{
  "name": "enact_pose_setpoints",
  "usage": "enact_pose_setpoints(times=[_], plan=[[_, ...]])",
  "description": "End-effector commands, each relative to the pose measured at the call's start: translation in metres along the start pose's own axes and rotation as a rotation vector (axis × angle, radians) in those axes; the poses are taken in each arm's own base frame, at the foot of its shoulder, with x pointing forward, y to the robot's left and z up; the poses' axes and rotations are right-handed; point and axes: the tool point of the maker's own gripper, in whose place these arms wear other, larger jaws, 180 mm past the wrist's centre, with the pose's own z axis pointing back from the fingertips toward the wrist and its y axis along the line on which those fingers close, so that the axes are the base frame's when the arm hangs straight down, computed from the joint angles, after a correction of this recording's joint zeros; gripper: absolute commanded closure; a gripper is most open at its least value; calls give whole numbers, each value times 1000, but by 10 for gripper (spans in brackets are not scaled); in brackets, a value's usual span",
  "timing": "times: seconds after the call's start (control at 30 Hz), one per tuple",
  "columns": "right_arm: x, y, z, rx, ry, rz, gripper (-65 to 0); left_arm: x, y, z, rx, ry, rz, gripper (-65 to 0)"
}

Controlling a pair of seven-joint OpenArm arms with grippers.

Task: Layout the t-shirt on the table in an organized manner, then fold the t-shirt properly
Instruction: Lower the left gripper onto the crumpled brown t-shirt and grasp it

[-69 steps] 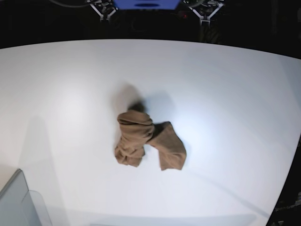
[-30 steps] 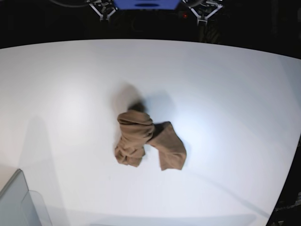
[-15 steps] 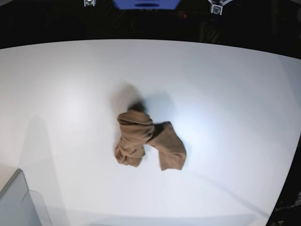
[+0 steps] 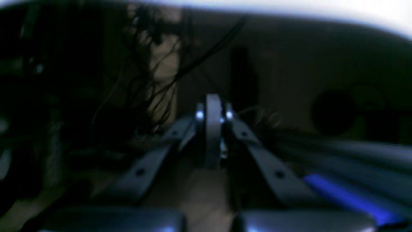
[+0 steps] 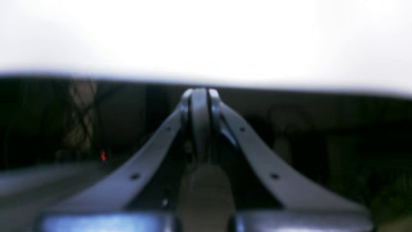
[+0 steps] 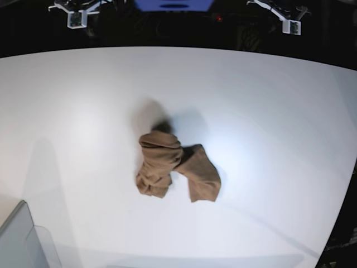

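Observation:
The brown t-shirt (image 6: pixel 175 170) lies crumpled in a twisted heap at the middle of the white table (image 6: pixel 268 111); nothing touches it. Both arms hang beyond the table's far edge, well away from the cloth. My right gripper (image 6: pixel 74 20) shows at the top left of the base view and my left gripper (image 6: pixel 291 26) at the top right. In the wrist views the left gripper (image 4: pixel 213 111) and the right gripper (image 5: pixel 199 95) have their fingers pressed together with nothing between them. The right wrist view shows the table's bright edge (image 5: pixel 206 38) ahead; the shirt is not in either wrist view.
A translucent grey bin (image 6: pixel 22 240) sits at the near left corner. A blue base plate (image 6: pixel 173 4) lies at the top centre between the arms. Dark space with cables (image 4: pixel 154 71) lies behind the table's curved far edge.
Both grippers have swung outward from the top centre, the right one toward the view's left and the left one toward its right. The t-shirt has not moved.

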Motion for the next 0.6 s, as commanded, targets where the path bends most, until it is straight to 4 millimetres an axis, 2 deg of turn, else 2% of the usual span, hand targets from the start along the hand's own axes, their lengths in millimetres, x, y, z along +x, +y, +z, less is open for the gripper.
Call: enact_pose_setpoints(times=[0.0,0.07,0.17,0.33,0.47,0.5,0.57], plan=[[18,3,4,8,-57,-7,0,21,-8,4,-29,-62,-9,-2],[41,6,-2,15,-127,-12,0,44,-23,6,-62,-120,-12,-2],[66,19,-17,40,-202,-38,0,77,-39,9,-104,-206,-10,-2],[97,29,-30,43,-294,-88,-1,124,-51,6,-141,-335,-17,-4],[111,31,-44,40,-303,-106,-138,151,-53,-2,-150,-407,-31,-14],[112,32,-49,41,-290,-106,-186,158,-53,-4,-151,-426,-35,-36],[116,32,-58,44,-266,-106,-273,176,-54,-8,-154,-476,-43,-131]])
